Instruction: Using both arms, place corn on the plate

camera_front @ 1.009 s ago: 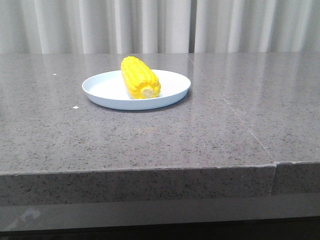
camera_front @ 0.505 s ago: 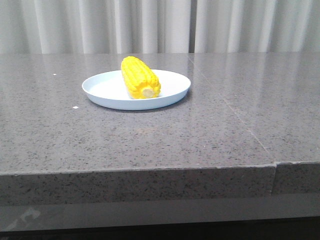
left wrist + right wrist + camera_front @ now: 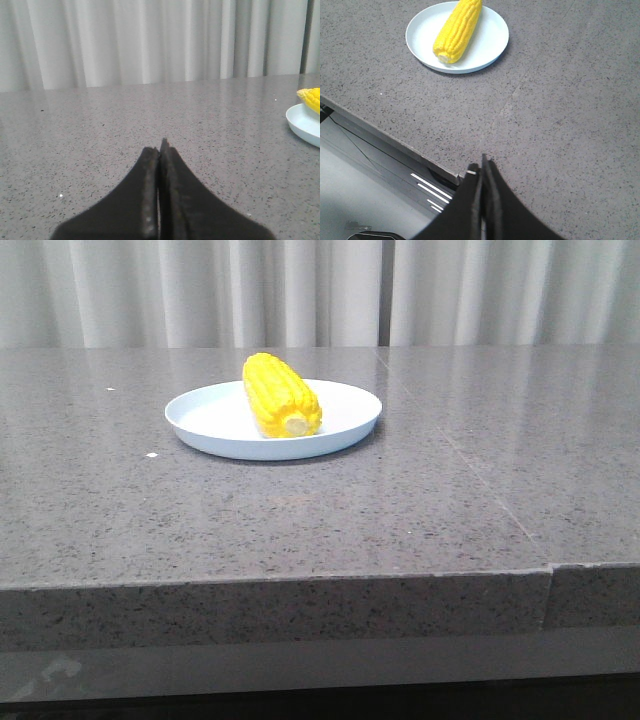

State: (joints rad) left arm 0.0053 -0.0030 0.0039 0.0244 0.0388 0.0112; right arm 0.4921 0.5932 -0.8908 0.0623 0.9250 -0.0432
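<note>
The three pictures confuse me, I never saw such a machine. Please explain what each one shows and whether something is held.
They come from a robot with two arms. The front view looks forward over a grey stone table: the corn lies on the plate. The other two cameras sit on the wrists. The dark wedge in each is a gripper: the left gripper and the right gripper, both shut and holding nothing. The right wrist view also shows the corn on the plate from above.
</note>
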